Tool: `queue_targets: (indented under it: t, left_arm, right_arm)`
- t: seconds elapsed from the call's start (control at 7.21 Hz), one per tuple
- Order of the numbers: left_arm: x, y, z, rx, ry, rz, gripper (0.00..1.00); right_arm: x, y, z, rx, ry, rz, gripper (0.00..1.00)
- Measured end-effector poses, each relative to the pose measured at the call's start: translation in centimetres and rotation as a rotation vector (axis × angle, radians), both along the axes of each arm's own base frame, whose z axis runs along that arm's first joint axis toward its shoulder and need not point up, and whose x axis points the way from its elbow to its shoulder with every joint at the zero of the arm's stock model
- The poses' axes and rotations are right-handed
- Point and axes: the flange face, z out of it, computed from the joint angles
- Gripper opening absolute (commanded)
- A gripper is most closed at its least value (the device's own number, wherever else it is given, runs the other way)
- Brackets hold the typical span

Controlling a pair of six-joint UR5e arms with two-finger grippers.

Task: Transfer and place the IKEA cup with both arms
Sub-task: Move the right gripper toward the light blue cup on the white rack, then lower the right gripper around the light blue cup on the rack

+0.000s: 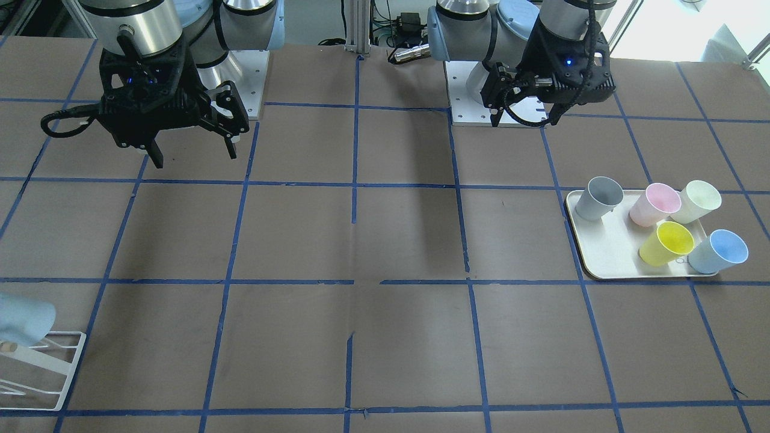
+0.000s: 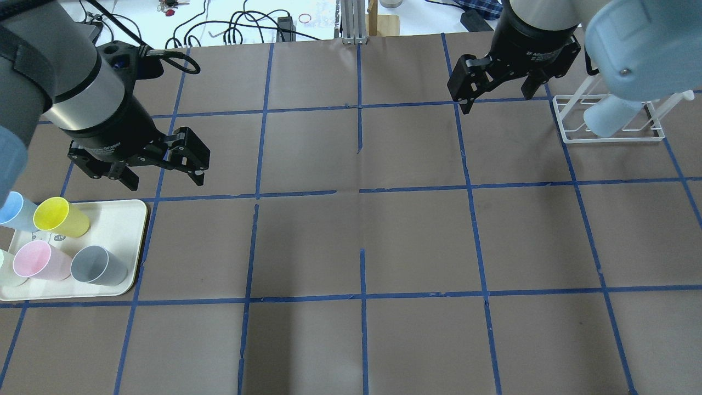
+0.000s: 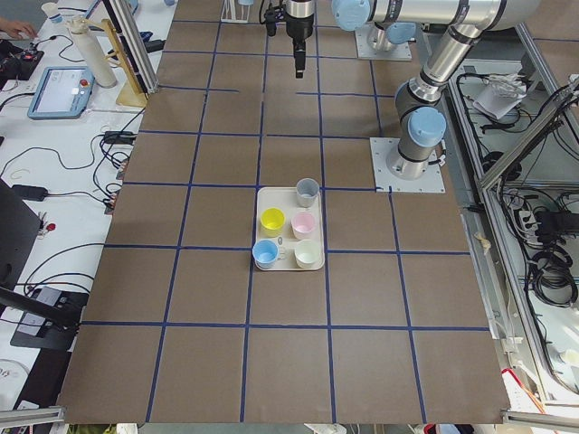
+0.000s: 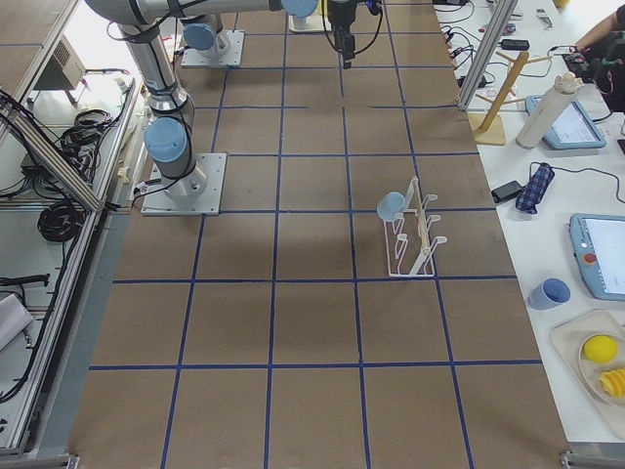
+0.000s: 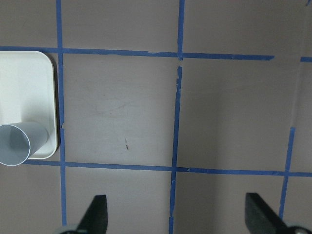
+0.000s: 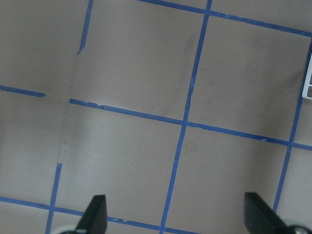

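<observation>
Two pale blue cups show. One (image 1: pixel 719 249) stands on the white tray (image 1: pixel 601 258) with the yellow, pink, cream and grey cups; it also shows in the overhead view (image 2: pixel 13 211). The other (image 2: pixel 609 118) hangs tilted on the white wire rack (image 2: pixel 609 134), seen also in the front view (image 1: pixel 24 319). My left gripper (image 2: pixel 164 178) is open and empty, hovering just beyond the tray. My right gripper (image 2: pixel 496 99) is open and empty, left of the rack. Both wrist views show spread fingertips (image 5: pixel 97 214) (image 6: pixel 95 214) over the table.
The grey cup (image 5: pixel 17 144) sits at the tray's corner nearest my left gripper. The brown table (image 2: pixel 362 241) carries a blue tape grid. The rack's corner (image 6: pixel 308 92) shows at the right wrist view's edge.
</observation>
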Motion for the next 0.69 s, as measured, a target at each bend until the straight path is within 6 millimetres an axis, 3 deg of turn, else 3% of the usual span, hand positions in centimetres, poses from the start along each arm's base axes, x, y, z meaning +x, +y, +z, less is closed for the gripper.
queue_targets:
  t: [0.69]
  left_arm:
    - [0.4, -0.1, 0.1, -0.004, 0.001, 0.01, 1.0]
  right_arm:
    - [-4.5, -1.1, 0.5, -0.01, 0.019, -0.03, 1.0]
